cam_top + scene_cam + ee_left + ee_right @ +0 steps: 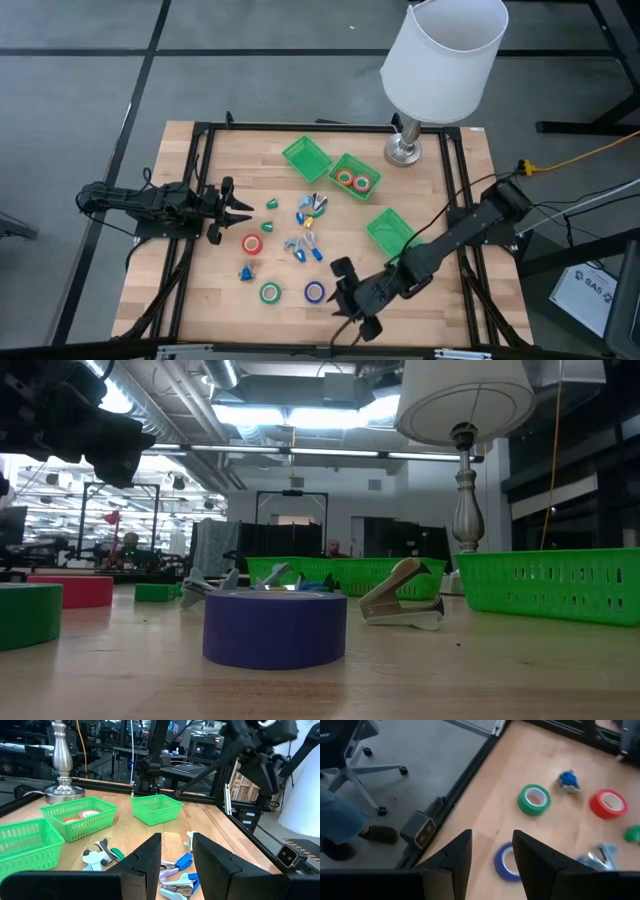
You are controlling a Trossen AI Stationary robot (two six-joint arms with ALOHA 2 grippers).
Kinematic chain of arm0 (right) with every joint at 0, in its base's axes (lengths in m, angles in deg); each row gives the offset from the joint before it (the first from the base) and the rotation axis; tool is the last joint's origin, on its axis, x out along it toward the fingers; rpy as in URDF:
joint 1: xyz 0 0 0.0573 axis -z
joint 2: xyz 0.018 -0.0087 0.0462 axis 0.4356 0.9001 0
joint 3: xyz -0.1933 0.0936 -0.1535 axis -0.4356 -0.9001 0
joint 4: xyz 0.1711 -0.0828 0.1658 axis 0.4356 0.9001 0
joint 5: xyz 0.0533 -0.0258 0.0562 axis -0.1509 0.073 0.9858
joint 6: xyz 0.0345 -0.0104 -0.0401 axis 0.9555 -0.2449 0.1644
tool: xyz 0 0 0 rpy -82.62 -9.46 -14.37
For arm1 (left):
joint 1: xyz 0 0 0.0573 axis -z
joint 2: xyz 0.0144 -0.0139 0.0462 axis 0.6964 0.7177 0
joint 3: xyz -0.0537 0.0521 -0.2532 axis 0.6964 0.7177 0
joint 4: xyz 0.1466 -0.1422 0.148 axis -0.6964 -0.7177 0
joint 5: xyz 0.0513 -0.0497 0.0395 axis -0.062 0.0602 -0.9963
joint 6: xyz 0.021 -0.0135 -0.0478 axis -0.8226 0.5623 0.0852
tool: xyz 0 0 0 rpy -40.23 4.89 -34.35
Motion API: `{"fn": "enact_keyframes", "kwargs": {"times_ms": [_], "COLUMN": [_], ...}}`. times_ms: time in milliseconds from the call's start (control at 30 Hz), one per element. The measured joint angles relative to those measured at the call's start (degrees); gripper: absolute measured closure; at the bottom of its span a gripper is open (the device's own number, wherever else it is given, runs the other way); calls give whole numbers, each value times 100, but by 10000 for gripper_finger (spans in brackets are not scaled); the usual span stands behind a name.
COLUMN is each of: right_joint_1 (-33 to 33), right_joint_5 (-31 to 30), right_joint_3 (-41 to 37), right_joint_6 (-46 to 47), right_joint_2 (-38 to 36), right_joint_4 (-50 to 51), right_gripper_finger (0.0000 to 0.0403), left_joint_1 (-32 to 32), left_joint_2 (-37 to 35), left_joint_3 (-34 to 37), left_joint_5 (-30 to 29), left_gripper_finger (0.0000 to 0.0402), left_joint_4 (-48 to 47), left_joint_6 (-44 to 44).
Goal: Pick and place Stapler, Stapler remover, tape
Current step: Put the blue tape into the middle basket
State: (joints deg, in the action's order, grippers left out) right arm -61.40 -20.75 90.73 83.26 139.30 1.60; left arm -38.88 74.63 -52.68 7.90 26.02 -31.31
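I see my right gripper [350, 293] hovering at the table's front edge, just beside the blue tape roll [315, 292], fingers spread and holding nothing. Beyond that roll lie the green tape [270, 292], red tape [252, 243] and stapler removers [303, 246] on open wood. My left gripper [243, 208] waits past the red roll, fingers parted and empty.

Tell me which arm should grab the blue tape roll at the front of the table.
Right, probably. The right gripper hangs open just beside the blue tape roll, which shows between its fingers in its wrist view. The left gripper sits open at the table's left side, with the red roll nearer.
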Motion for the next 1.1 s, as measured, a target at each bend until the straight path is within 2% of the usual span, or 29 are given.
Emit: {"fn": "enact_keyframes", "kwargs": {"times_ms": [267,533,700,867,1100], "right_joint_1": [-9,27,37,48,207], "right_joint_5": [-2,-10,-496,-813,-715], "right_joint_3": [0,0,-2,-2,-2], "right_joint_6": [-4,-4,0,-2,-1], "right_joint_2": [729,1377,1710,1841,1846], "right_joint_4": [-940,-1027,-1017,-1063,-1047], "right_gripper_finger": [256,256,256,256,256], "left_joint_1": [-2,-2,0,0,-2], "left_joint_2": [0,1,0,0,2], "left_joint_3": [0,0,0,0,0], "left_joint_5": [0,-2,-2,-1,-2], "left_gripper_finger": [295,295,295,295,295], "left_joint_4": [0,-2,0,0,0], "left_joint_6": [-2,-2,-2,-1,-2]}}
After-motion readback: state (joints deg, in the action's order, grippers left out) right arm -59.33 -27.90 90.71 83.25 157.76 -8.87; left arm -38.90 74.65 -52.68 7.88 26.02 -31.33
